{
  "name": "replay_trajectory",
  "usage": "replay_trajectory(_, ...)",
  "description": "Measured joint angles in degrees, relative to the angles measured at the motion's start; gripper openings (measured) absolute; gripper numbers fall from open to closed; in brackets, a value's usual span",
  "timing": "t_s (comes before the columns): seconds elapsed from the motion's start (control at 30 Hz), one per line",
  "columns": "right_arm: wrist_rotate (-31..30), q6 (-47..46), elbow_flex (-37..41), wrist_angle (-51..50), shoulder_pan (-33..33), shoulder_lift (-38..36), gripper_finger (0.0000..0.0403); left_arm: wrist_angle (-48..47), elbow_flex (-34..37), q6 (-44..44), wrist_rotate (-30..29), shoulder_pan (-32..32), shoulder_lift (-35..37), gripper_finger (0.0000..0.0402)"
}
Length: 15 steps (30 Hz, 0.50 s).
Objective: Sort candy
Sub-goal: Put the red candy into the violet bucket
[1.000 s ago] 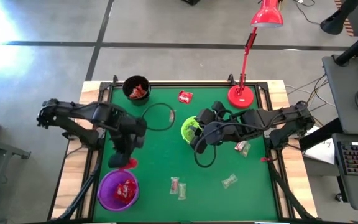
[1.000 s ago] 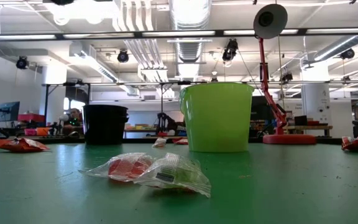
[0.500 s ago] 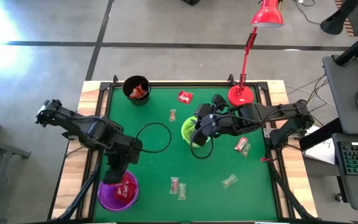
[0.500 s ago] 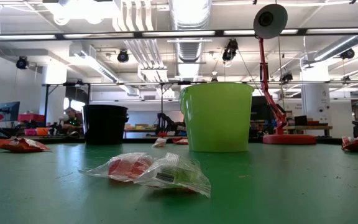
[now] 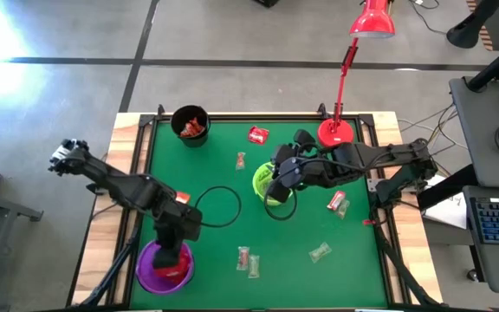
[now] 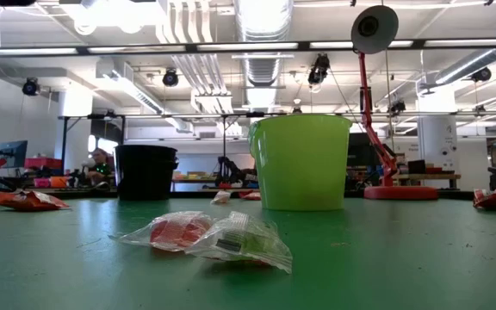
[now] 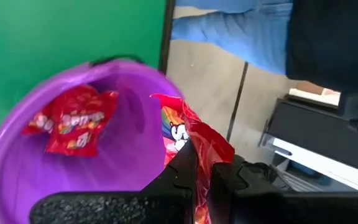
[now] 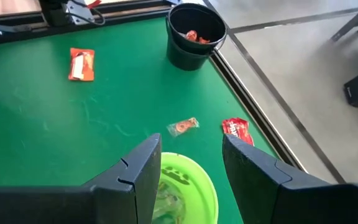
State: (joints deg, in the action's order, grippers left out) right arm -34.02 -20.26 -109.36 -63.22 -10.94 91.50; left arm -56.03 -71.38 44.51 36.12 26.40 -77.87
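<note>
My left gripper [image 5: 170,258] hangs over the purple cup [image 5: 145,270] near the table's near-left corner and is shut on a red candy packet [image 7: 194,134]. Another red packet [image 7: 73,121] lies inside that purple cup [image 7: 17,186]. My right gripper [image 5: 273,192] hovers open above the green cup [image 5: 262,173] at mid-table. In the right wrist view its fingers [image 8: 135,174] straddle the green cup [image 8: 194,186], which holds pale wrapped candy. Loose candy lies on the green mat: a red piece [image 5: 258,134], a small piece [image 5: 241,160], and clear ones [image 5: 320,252] [image 5: 248,258]. My left gripper pinches the red candy packet between its two fingers [image 7: 185,168], by one end [image 7: 197,155], coming from above and pointing down. The packet's free end [image 7: 179,118] sticks out past the fingertips over the purple cup's rim. I cannot tell whether it touches the cup.
A black cup [image 5: 191,124] with red candy stands at the far-left corner. A red lamp's base [image 5: 336,133] stands at the far edge, right of centre. A reddish candy [image 5: 336,204] lies right of the green cup. A black cable loop [image 5: 217,206] hangs from each of my arms. Raised rails edge the mat.
My left gripper has travelled toward the near edge, from beside the purple cup to directly above it, carrying the red packet. My right gripper has shifted a little toward the far edge, over the green cup, and then held still.
</note>
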Motion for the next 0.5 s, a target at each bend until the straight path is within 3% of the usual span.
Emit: replay_trajectory(0.5,0.00,0.03,-0.02,-2.82,0.00,0.00,0.0164,-0.38,7.16,8.53,-0.70,0.45,0.00,0.0000)
